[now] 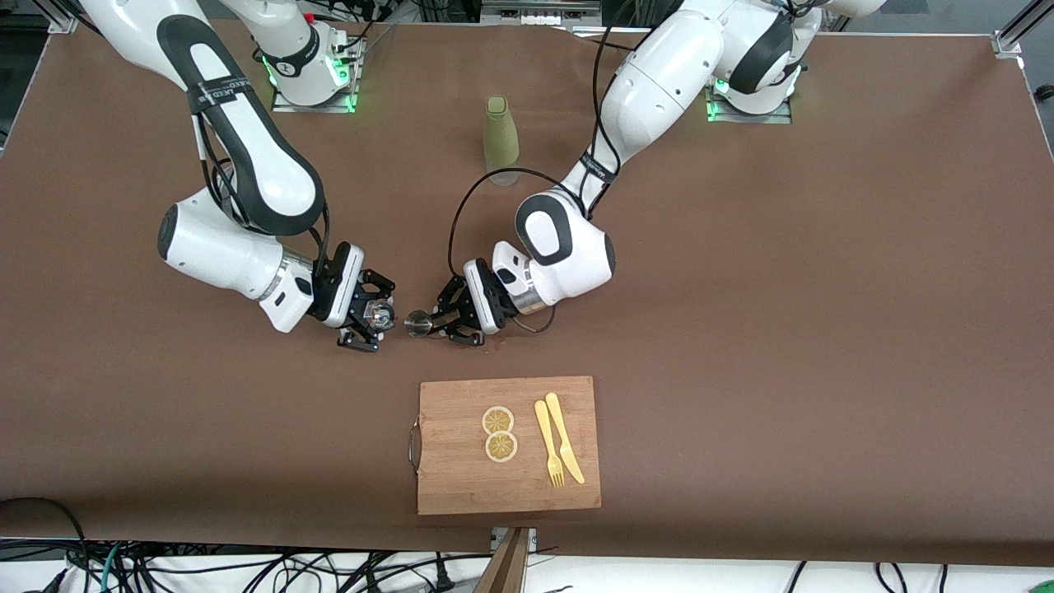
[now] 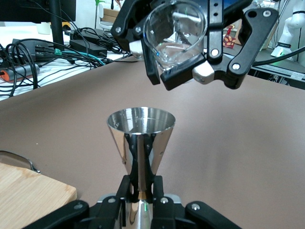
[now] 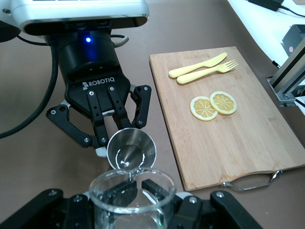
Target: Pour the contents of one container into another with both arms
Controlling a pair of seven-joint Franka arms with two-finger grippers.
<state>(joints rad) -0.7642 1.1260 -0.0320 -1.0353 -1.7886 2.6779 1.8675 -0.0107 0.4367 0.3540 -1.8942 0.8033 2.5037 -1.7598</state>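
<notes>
A clear glass beaker [image 2: 175,36], clamped in the right tool [image 1: 368,317], tips over a steel jigger [image 2: 140,138] clamped in the left tool [image 1: 445,319], above the brown tabletop [image 1: 782,313]. Little liquid appears to remain in the beaker; the pour looks nearly done. Whether the jigger holds liquid is unclear.

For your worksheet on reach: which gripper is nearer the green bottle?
Left. The left gripper holds a metal jigger nearer the green bottle; the right gripper is farther along.
</notes>
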